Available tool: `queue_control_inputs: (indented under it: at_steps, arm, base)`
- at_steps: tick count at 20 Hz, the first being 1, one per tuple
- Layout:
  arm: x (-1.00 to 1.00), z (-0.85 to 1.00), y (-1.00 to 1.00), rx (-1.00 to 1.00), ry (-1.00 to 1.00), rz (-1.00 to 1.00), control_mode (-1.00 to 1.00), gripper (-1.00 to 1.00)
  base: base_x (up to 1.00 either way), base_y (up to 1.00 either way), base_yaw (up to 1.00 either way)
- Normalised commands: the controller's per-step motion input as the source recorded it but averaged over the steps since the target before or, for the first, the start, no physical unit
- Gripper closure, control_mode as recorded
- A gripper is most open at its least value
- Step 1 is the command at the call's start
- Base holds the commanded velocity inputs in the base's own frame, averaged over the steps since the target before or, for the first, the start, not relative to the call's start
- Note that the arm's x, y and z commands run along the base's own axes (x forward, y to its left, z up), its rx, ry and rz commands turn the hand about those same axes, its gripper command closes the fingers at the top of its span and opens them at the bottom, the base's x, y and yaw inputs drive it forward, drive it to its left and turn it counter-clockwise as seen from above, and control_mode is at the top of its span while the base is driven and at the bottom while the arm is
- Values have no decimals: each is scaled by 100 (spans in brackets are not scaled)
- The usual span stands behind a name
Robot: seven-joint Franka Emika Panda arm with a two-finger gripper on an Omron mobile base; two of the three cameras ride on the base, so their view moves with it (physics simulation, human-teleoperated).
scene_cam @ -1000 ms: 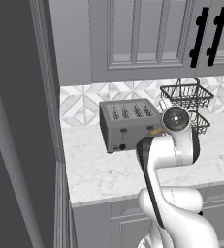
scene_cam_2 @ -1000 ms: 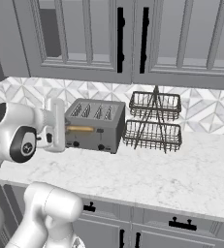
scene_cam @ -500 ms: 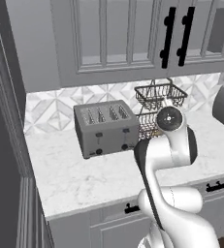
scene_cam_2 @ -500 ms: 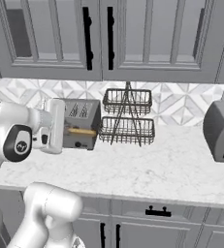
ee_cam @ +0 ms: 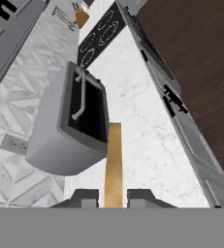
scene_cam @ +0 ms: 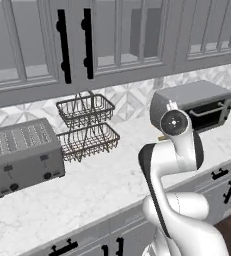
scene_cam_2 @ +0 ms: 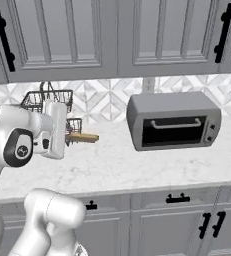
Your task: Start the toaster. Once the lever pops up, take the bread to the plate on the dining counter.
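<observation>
The gripper is clamped on the bread, which juts edge-on from between the fingers at left centre of the right base view, so the carry to the plate should go best with the slice kept level and the squeeze steady while the base turns. Against half a second ago, both base views have swung: the toaster sits at the far left edge, the wire baskets have slid left, and a toaster oven has come to centre right.

Glossy white rounded arm w/ dark joint bands, round grey cap
</observation>
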Motion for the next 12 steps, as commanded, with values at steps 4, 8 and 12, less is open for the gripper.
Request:
queue_control_inputs:
  at_steps: [4,8,12]
  arm:
    - [0,0,0,0,0,0,100,100]
    - [0,0,0,0,0,0,100,100]
    - [0,0,0,0,0,0,100,100]
  base:
    - [0,-90,-43]
    - [0,-86,-41]
    - [0,-87,-40]
